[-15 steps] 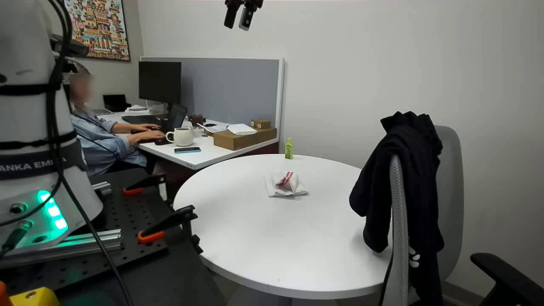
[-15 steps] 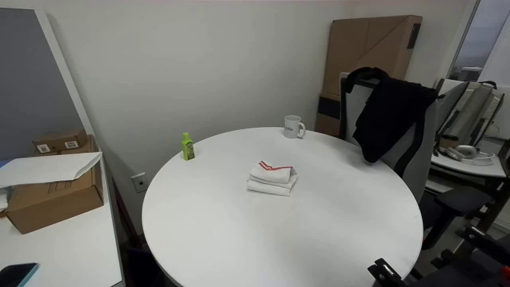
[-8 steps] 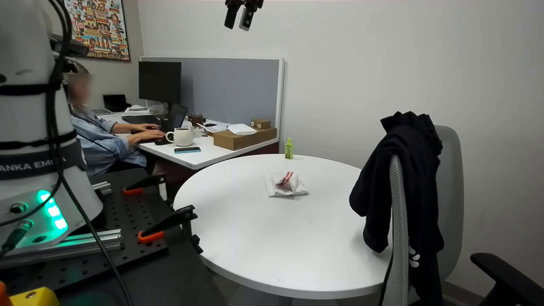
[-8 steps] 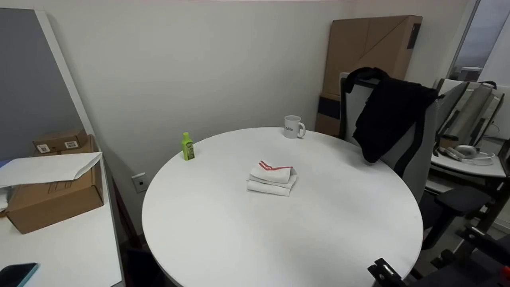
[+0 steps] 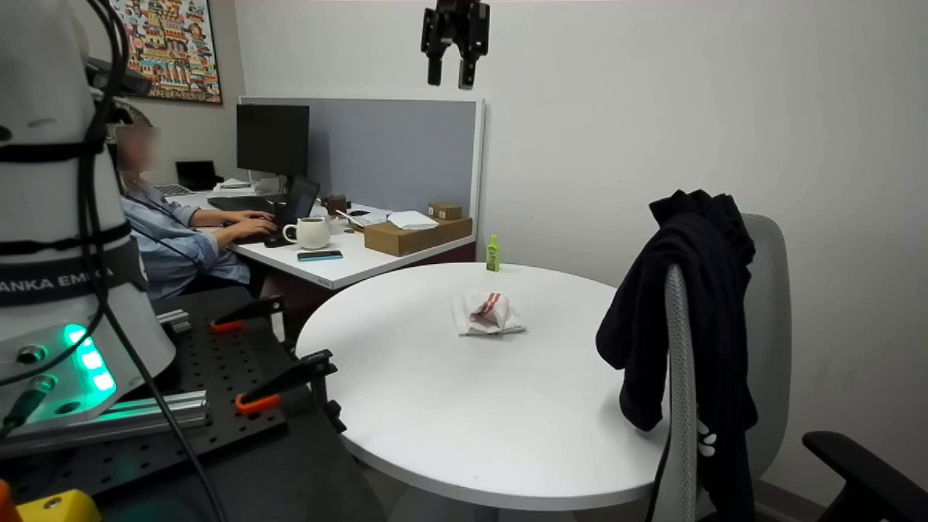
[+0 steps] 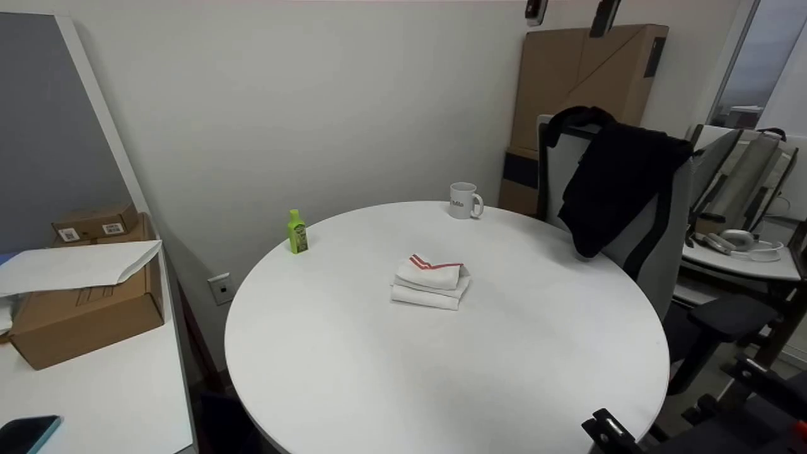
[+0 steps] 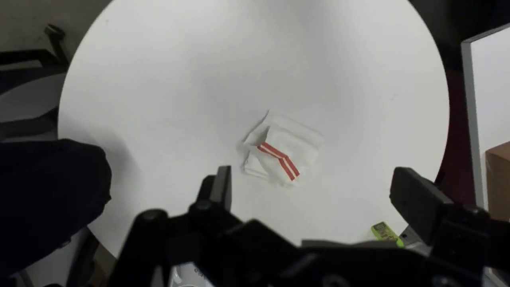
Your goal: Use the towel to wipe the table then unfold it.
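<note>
A white towel with red stripes lies folded in a small stack on the round white table point(image 5: 464, 413). The towel shows in both exterior views point(image 5: 490, 320) point(image 6: 430, 287) and near the middle of the wrist view point(image 7: 297, 145). My gripper point(image 5: 450, 83) hangs high above the table, well clear of the towel. Its fingertips also show at the top edge of an exterior view point(image 6: 568, 23). In the wrist view my gripper point(image 7: 312, 170) has its fingers wide apart with nothing between them. The towel lies beyond the fingertips there.
A green bottle point(image 6: 297, 233) and a white mug point(image 6: 461, 202) stand near the table's edge by the wall. A chair with a black garment point(image 5: 696, 304) stands against the table. A desk point(image 5: 341, 270) with a cardboard box point(image 5: 417, 236) and a seated person adjoins it.
My gripper has moved down and to the right in an exterior view and has turned. Its fingertips have come into the top of an exterior view. The towel has not moved.
</note>
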